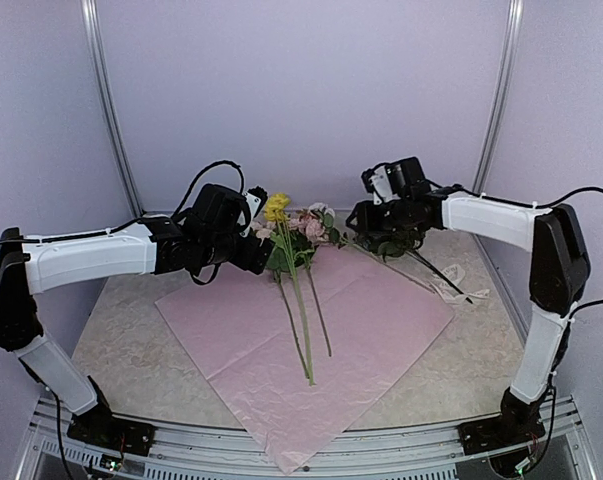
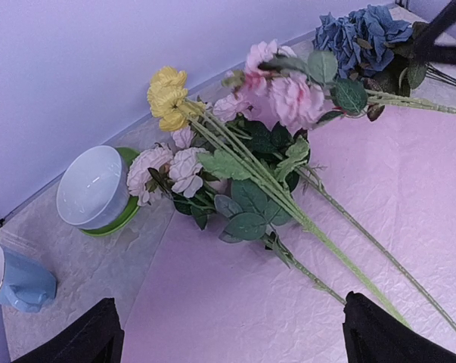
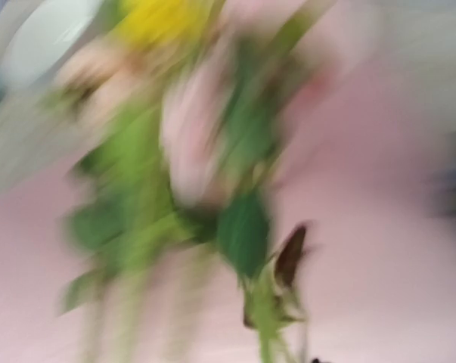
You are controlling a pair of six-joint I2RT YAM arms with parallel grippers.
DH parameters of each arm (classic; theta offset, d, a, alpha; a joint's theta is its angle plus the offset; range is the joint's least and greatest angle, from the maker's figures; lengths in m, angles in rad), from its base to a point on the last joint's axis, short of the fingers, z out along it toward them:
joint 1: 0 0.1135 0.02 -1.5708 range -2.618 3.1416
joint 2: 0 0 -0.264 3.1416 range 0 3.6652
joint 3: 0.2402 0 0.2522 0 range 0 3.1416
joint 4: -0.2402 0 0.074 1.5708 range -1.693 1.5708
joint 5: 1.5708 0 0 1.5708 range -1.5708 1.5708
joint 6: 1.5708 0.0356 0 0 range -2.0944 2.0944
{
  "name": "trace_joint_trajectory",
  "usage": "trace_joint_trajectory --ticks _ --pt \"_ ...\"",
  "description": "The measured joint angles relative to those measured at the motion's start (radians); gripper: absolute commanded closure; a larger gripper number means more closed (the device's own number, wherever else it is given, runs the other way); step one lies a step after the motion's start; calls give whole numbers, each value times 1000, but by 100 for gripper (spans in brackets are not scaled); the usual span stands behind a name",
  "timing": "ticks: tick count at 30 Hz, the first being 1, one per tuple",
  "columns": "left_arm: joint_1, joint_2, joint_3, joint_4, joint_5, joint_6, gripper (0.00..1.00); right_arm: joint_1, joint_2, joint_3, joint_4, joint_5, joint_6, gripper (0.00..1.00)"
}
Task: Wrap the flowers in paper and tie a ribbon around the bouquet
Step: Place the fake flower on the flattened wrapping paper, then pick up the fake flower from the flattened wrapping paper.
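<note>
The flowers (image 1: 293, 262) lie on the paper (image 1: 381, 310) at its far corner. Their heads point to the back wall and their long green stems point to the near edge, a bit fanned out. One blue flower (image 2: 360, 34) lies off to the right, under the right claw (image 1: 357, 218), and its dark stem runs out to the right, toward the ribbon (image 1: 459, 283). The ribbon lies loose on the worktop (image 1: 131, 340), just past the right edge of the paper. Left of the flower heads a white bowl (image 2: 91, 185) sits on a green saucer (image 2: 118, 223), with a blue mug (image 2: 20, 283) near it. The heads are yellow, pale pink and blue, with lots of dark green leaves under them. The paper is flat, pink and crinkly. The left claw (image 2: 231, 310) hangs over the paper close to the stems, wide open with nothing in it. The right claw is by the heads, about half open, but its picture is all blurry, so I cannot tell if it has hold of anything.
</note>
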Motion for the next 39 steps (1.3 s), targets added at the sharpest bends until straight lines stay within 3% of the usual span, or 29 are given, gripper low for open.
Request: trace_joint_trajectory --ticks 2,4,5,7,9,14,17,23,29,33,39 --pt "0 -1 0 0 1 0 1 -89 -56 -3 -42 23 -48 87" --pt "-1 -1 0 0 1 0 1 -161 -113 -54 -48 20 -75 94" --pt "-2 -1 0 0 1 0 1 -208 -131 -84 -47 9 -90 92" --pt "-2 -1 0 0 1 0 1 -223 -151 -152 -40 -64 -95 73" --pt "-2 -1 0 0 1 0 1 -185 -122 -172 -55 -126 -103 60" --pt "-2 -1 0 0 1 0 1 -113 18 -76 -148 -118 -181 50" --pt "-2 -1 0 0 1 0 1 -111 177 138 -255 -21 -260 49" --pt "-3 -1 0 0 1 3 1 -112 323 260 -347 135 -356 58" --pt "-3 -1 0 0 2 3 1 -112 404 305 -414 158 -399 70" --pt "-3 -1 0 0 2 5 1 -112 404 308 -424 159 -419 93" --pt "-3 -1 0 0 2 7 1 -102 403 308 -424 191 -451 99"
